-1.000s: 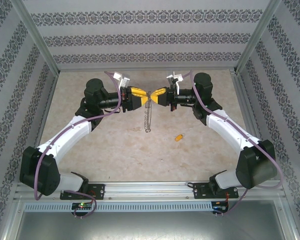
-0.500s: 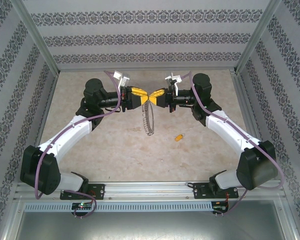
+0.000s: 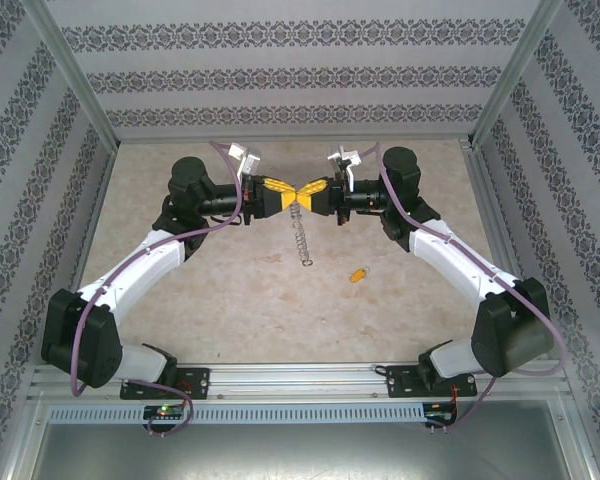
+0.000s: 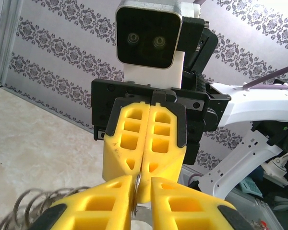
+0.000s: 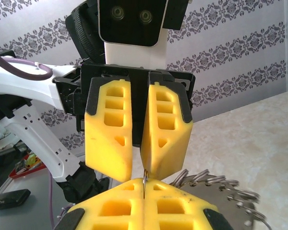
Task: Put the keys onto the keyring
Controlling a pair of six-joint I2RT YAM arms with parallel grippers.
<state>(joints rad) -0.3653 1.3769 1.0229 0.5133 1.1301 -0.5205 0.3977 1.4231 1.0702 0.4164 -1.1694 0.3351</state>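
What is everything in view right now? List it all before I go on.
key: one, yellow-orange head, lying on the table right of centre, apart from the ring
keyring: one, silvery, fringed with small wire loops too many to count, hanging edge-on below the grippers
table: one, beige stone pattern
walls: three, grey with dark patterned stripes, left, back, right
frame: silver metal, corner posts and near rail
arms: two, white and black, reaching in from the near edge
left gripper: one, yellow fingers, nearly closed around the ring's wire; pinch unconfirmed
right gripper: one, yellow fingers, shut on the ring's wire
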